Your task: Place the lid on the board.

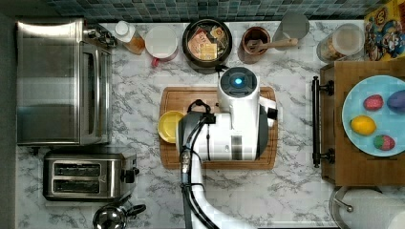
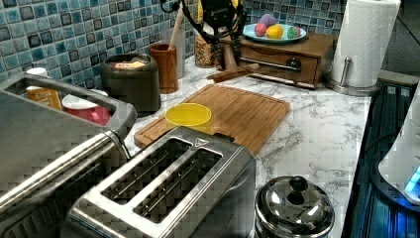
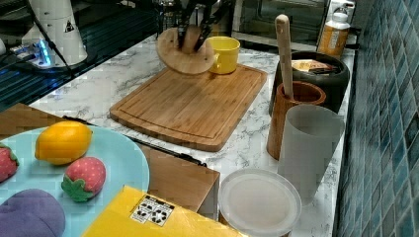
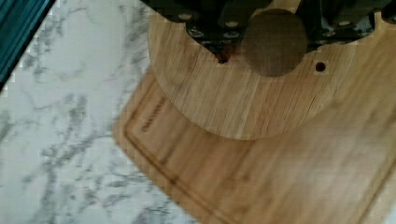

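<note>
- The round light-wood lid [image 3: 184,53] with a knob hangs tilted in the air above the near half of the large rectangular light-brown wooden cutting board [image 3: 190,106] in the right view, not touching it.
- The black gripper [image 3: 190,37] has its jaws closed around the lid's knob [image 4: 274,43].
- A yellow cup [image 3: 225,53] stands well away from the lid, at the board's edge.

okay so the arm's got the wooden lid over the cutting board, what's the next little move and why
Probably lower it straight down. The gripper holds the lid by its knob, tilted and above the board, well away from the yellow cup. Release once it rests flat.
</note>
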Tool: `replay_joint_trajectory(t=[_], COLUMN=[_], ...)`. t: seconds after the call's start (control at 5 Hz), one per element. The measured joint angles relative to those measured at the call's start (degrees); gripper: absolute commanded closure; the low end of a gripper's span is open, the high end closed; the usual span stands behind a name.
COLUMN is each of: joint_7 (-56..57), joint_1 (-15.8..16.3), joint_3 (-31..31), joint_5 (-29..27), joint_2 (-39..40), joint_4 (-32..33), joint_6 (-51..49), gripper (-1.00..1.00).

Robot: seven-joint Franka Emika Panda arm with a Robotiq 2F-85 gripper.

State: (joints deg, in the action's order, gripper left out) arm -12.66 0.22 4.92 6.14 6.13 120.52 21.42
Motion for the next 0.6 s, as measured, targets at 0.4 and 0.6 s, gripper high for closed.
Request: replay_joint_trajectory(t=[0.4, 0.6], joint_7=[-2.5, -7.8], joint_1=[-2.0, -3.7], joint_3=[4.8, 6.2], joint_5=[3.8, 8.7], joint_2=[-1.0, -2.5], joint_4=[3.7, 6.6], joint_6=[1.1, 5.6], gripper=[1.0, 1.0])
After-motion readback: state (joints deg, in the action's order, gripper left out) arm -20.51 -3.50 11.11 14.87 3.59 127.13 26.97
